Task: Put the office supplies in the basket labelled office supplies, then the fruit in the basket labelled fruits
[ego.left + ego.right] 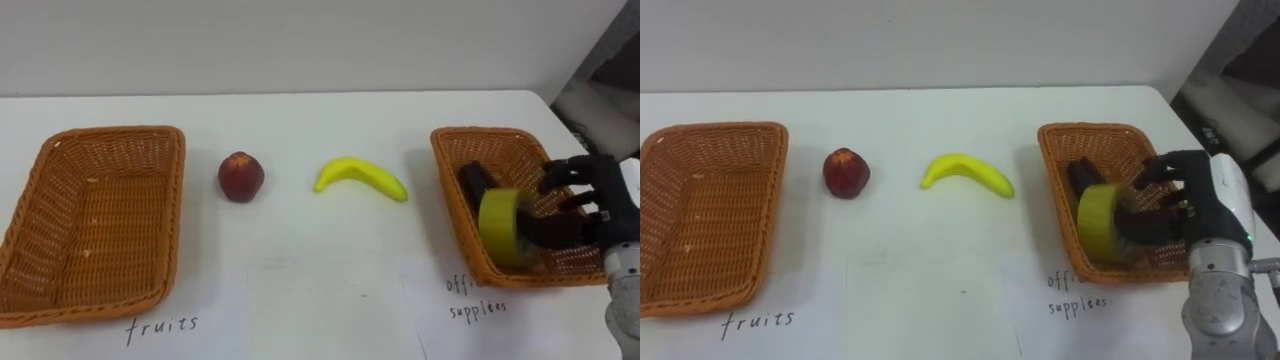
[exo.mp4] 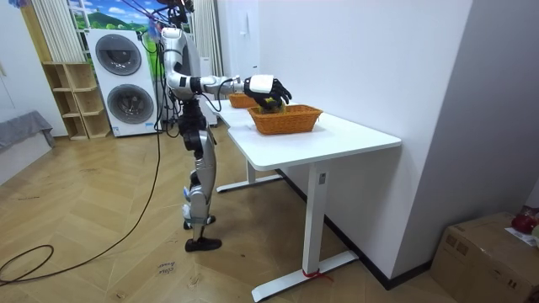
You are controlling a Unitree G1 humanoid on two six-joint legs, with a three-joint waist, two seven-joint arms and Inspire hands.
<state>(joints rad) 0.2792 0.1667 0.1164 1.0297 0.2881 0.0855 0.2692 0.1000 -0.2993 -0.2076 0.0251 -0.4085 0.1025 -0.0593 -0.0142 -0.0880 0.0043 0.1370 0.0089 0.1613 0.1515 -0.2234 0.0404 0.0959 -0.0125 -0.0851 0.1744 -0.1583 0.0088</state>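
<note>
The robot stands at the long front side of the white counter (image 1: pixel 300 290), on the room view's left. Its right arm reaches out over the counter. Washing machines (image 2: pixel 135 101) stand behind it.

In the eye views the right hand (image 1: pixel 588 205) is at the right edge of the frame, over the right basket (image 1: pixel 470 132). Its fingers and thumb are opening to let go of a yellow tape roll (image 1: pixel 498 228). The roll stands on its edge inside this basket, close to the front wall. I cannot tell if it touches the basket's bottom. A black thing (image 1: pixel 474 180) lies in the same basket, just behind the roll. It is too small to tell what it is.

A yellow banana (image 1: pixel 360 178) lies on the counter in the middle of the frame, between the two baskets. A round red fruit (image 1: pixel 241 176) sits to its left, near it but not touching. The left basket (image 1: pixel 110 131) sits at the left side of the frame. A sheet of paper with writing (image 1: pixel 165 325) lies in front of the left basket.
</note>
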